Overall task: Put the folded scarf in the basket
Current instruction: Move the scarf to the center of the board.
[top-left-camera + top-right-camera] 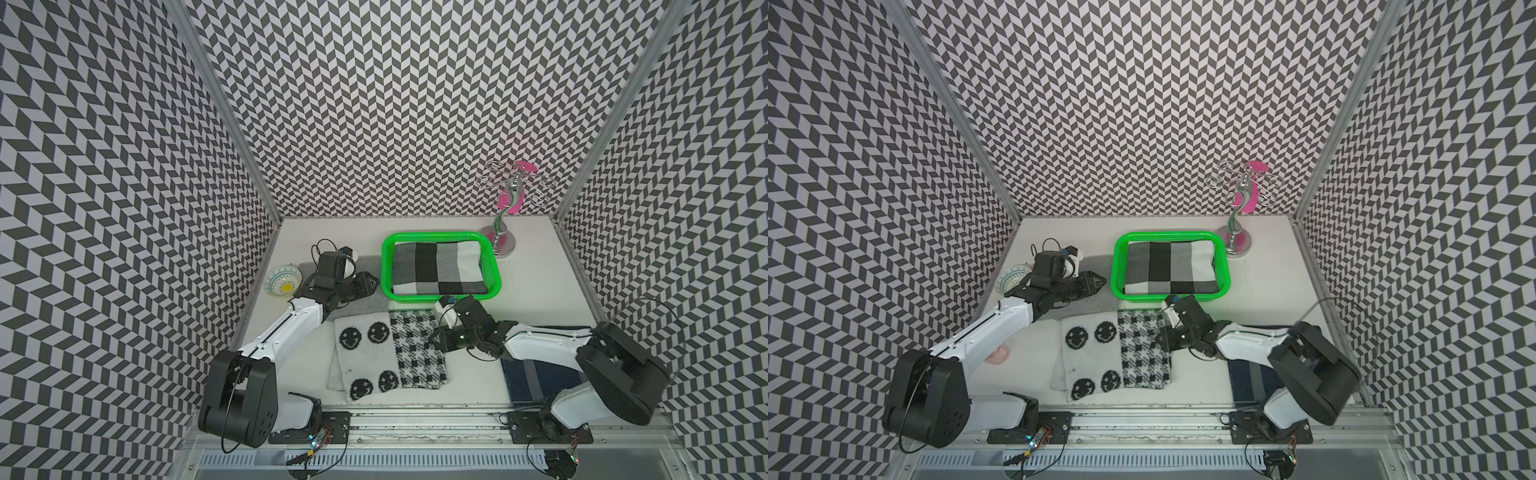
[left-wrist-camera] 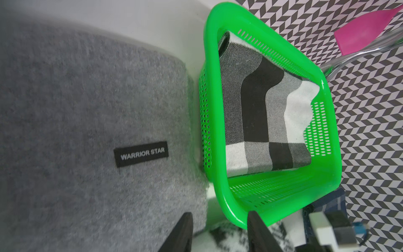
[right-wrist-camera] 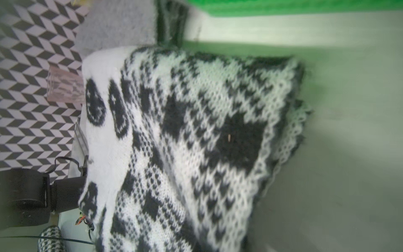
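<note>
The green basket [image 1: 440,296] [image 1: 1167,296] [image 2: 212,65] stands at the back middle of the table and holds a folded black, grey and white checked scarf [image 1: 438,268] [image 1: 1169,268] [image 2: 255,113]. In front of it lies a folded black-and-white knitted scarf [image 1: 415,353] [image 1: 1142,353] [image 3: 207,131]. My right gripper [image 1: 435,338] [image 1: 1160,338] is shut on this scarf's right edge, and the fabric hides its fingers in the right wrist view. My left gripper [image 1: 376,284] [image 2: 219,215] hangs open and empty beside the basket's left wall.
A grey scarf [image 1: 365,307] [image 2: 87,109] lies under the left gripper. The white smiley-face part of the knitted scarf lies on its left, a navy striped cloth [image 1: 536,378] under the right arm. A bowl [image 1: 284,281] sits far left, a metal stand [image 1: 505,232] back right.
</note>
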You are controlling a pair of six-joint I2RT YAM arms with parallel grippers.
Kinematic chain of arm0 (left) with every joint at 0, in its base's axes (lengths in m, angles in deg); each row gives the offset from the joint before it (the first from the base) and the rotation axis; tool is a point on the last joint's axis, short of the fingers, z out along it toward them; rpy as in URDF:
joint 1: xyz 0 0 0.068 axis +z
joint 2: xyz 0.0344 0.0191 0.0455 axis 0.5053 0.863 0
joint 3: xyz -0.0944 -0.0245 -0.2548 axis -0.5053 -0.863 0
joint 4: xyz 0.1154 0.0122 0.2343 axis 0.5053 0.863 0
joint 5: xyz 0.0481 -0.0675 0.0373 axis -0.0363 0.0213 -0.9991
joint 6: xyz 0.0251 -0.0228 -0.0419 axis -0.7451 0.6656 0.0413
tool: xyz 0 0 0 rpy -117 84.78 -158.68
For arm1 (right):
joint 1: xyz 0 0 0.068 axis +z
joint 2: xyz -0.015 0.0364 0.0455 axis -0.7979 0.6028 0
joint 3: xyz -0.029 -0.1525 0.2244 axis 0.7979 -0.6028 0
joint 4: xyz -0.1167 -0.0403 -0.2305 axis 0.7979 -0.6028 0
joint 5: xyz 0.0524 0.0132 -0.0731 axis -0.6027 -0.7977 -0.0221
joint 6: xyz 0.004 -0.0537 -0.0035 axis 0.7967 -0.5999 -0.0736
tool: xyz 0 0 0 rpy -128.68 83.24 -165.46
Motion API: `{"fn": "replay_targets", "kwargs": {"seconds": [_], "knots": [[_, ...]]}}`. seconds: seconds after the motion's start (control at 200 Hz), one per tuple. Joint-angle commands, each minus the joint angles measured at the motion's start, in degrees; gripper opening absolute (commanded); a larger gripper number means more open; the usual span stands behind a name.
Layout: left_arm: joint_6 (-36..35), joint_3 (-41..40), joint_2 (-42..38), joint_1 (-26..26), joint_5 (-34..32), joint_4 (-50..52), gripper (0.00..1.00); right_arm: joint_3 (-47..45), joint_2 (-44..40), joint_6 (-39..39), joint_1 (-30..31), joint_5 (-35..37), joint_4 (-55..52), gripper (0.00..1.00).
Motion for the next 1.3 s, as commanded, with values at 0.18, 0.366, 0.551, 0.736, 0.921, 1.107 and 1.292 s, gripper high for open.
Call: {"fn": "replay_targets", "kwargs": {"seconds": [0.18, 0.366, 0.551, 0.736, 0.921, 1.107, 1.292], "knots": [[2.4, -7.5, -3.8, -0.5, 2.7, -1.6, 0.44, -5.3, -8.2, -4.5, -4.2, 2.1, -9.1, 0.25], [1.5, -11.0, -6.4, -1.3, 1.4, 4.0, 0.44, -2.5, -8.1, -3.7, -4.9, 2.6, -11.3, 0.49], [2.3, -13.9, -8.9, -1.5, 1.4, 7.2, 0.29, -2.4, -9.0, -3.5, -5.7, 1.9, -12.0, 0.51], [5.7, -15.6, -11.6, -5.2, -0.3, 9.0, 0.36, -0.9, -9.8, -4.6, -5.7, 1.5, -15.7, 0.51], [11.0, -16.1, -14.9, -7.7, -9.2, 13.6, 0.47, -0.5, -9.1, -4.7, -5.8, 1.3, -17.3, 0.52], [12.4, -17.5, -15.0, -8.5, -16.6, 11.4, 0.53, -1.6, -11.5, -3.8, -6.8, 2.0, -16.0, 0.56], [10.0, -17.5, -11.9, -7.8, -16.6, 4.6, 0.56, -4.8, -15.0, -3.7, -9.3, -1.3, -10.9, 0.61]]}}
